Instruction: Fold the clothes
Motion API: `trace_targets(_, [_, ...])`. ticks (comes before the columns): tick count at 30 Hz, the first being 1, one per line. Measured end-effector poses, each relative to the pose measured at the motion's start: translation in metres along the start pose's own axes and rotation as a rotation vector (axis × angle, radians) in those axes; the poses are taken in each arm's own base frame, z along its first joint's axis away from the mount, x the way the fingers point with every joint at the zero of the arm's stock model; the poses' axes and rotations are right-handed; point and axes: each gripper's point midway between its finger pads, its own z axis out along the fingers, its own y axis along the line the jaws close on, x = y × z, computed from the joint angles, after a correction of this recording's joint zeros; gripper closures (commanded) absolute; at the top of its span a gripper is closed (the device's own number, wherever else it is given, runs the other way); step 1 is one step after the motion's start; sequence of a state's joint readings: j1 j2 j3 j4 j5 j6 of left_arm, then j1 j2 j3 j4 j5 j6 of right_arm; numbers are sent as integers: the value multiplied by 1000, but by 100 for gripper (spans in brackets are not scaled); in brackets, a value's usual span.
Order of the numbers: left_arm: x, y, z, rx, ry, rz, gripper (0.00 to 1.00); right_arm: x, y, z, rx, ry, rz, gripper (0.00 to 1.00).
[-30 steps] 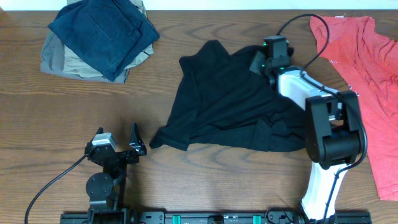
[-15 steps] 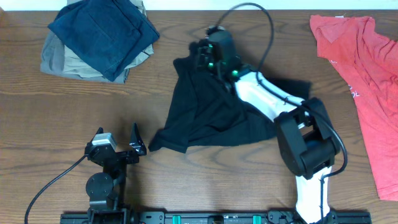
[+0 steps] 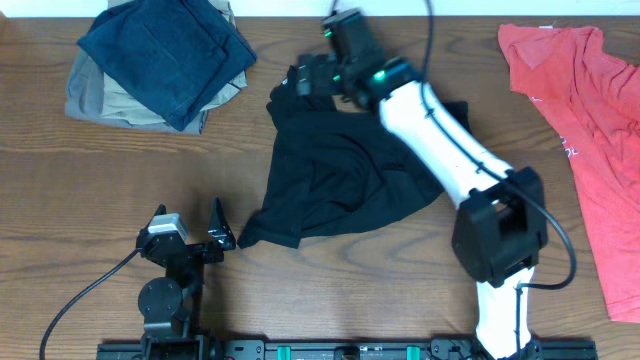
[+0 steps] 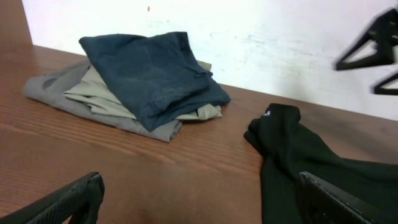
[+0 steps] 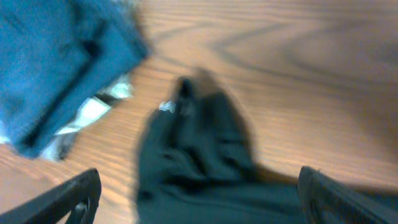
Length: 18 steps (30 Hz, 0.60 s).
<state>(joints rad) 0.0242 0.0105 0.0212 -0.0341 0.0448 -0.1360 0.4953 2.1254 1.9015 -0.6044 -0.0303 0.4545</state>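
The clothes, a black garment (image 3: 335, 175), lie doubled over in the middle of the table, with the right side folded across to the left. My right gripper (image 3: 303, 80) hovers over the garment's far left corner. In the right wrist view its fingers (image 5: 71, 199) stand wide apart, and the black fabric (image 5: 199, 155) lies below them, blurred and not pinched. My left gripper (image 3: 190, 228) rests open near the front edge, left of the garment's near corner. The left wrist view shows that gripper (image 4: 199, 202) over bare wood, with the black garment (image 4: 298, 149) to its right.
A navy garment on khaki ones forms a stack (image 3: 160, 60) at the far left, also visible as a stack (image 4: 143, 74) in the left wrist view. A coral-red shirt (image 3: 585, 110) lies spread along the right edge. The right arm (image 3: 440, 140) stretches diagonally over the black garment.
My right gripper swept from right to left carrying the garment's right side over the rest. It has now opened and let go at the far left corner. The left arm stayed still.
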Motion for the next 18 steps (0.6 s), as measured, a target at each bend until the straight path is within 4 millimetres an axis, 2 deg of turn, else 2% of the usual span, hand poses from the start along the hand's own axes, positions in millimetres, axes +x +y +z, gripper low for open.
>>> trace_targets(6, [0, 0, 0, 0, 0, 0, 2, 3, -81, -26, 161, 137, 113, 1])
trace_targets(8, [0, 0, 0, 0, -1, 0, 2, 11, -100, -34, 191, 194, 149, 2])
trace_targets(13, [0, 0, 0, 0, -1, -1, 2, 58, -130, -59, 268, 417, 216, 2])
trace_targets(18, [0, 0, 0, 0, 0, 0, 2, 86, -137, -74, 307, 546, 179, 3])
